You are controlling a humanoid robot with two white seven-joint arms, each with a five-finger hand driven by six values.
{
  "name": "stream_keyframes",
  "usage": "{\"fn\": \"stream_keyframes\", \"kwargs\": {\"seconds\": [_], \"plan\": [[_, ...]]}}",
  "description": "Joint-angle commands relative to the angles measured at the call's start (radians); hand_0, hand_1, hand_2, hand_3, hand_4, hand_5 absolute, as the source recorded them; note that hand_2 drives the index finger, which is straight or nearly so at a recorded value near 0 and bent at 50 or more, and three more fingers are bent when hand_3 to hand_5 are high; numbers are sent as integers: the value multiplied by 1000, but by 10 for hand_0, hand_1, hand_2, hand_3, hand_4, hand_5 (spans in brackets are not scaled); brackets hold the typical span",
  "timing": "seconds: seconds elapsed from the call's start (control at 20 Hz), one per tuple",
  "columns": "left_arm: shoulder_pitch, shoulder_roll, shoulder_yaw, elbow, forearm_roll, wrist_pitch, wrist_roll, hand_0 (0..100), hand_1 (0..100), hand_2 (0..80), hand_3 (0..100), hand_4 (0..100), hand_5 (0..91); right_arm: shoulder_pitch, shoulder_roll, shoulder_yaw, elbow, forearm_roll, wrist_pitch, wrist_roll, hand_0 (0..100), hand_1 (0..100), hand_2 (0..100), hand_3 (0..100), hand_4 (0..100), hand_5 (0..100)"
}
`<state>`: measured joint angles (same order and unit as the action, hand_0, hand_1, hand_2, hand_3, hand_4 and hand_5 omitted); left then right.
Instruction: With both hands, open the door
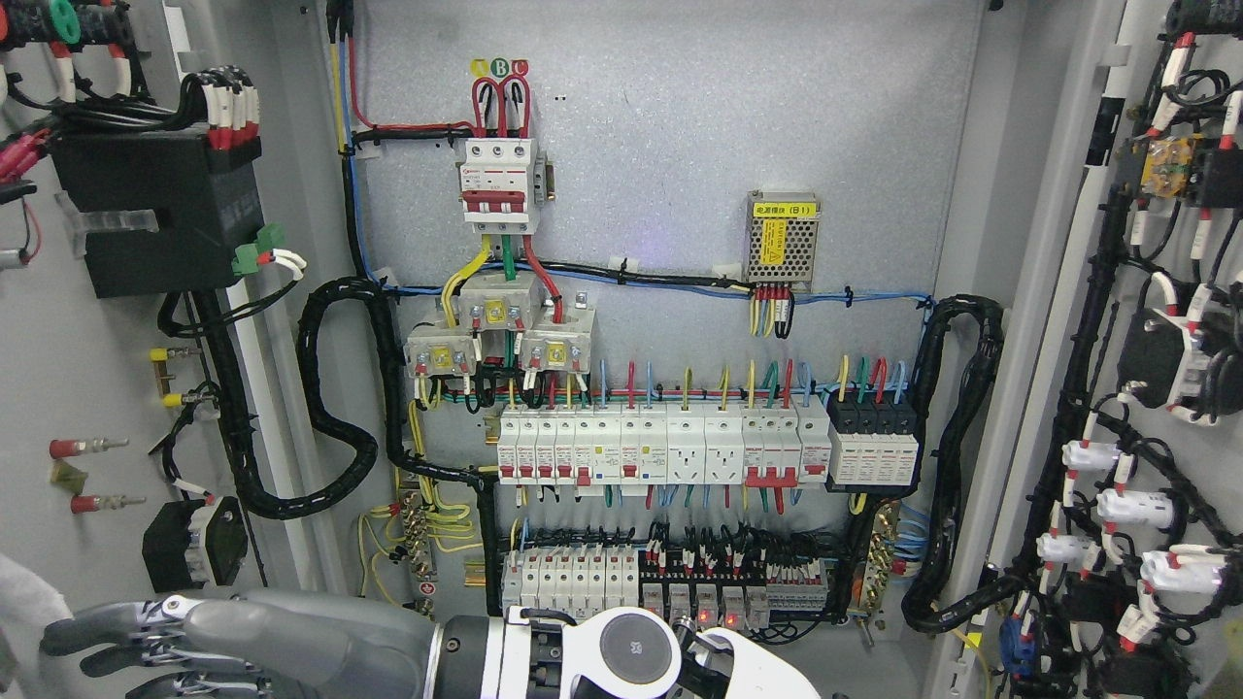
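Observation:
The electrical cabinet stands wide open. Its left door [117,456] is swung out at the picture's left, showing a black box and wiring on its inner face. The right door [1078,320] is swung out at the right, its inner face covered with components and cables. One grey robot hand [117,641] lies low at the bottom left, in front of the left door's lower edge. Its arm runs rightward through a white wrist [631,660] and leaves the bottom edge right of the middle, so it is my right hand. The fingers [87,631] are stretched and relaxed, holding nothing. No left arm shows.
The cabinet's back panel [728,126] carries a main breaker [498,184], rows of small breakers [670,447], a power supply [783,238] and black cable conduits [330,427]. A white fuzzy patch [24,612] sits at the bottom left corner.

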<state>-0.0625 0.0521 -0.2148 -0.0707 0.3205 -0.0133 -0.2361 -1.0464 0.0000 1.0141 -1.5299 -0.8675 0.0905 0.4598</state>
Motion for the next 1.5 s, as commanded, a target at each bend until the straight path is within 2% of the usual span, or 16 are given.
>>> {"fn": "stream_keyframes", "kwargs": {"seconds": [0.0, 0.35, 0.55, 1.45], "plan": [[0, 5, 0, -1, 0, -1, 1, 292, 0, 27, 28, 35, 0, -18, 0, 60, 27, -11, -2, -1, 218, 0, 0, 0, 0, 0], [1, 11, 0, 3, 0, -2, 6, 292, 0, 28, 28, 36, 0, -35, 0, 78, 37, -14, -3, -1, 217, 0, 0, 0, 0, 0], [1, 25, 0, 0, 0, -4, 3, 292, 0, 28, 28, 36, 0, -49, 0, 98, 40, -87, -5, -4, 218, 0, 0, 0, 0, 0], [6, 9, 0, -3, 2, -4, -2, 292, 0, 27, 27, 36, 0, -78, 0, 113, 54, -88, -3, -3, 218, 0, 0, 0, 0, 0]]}}
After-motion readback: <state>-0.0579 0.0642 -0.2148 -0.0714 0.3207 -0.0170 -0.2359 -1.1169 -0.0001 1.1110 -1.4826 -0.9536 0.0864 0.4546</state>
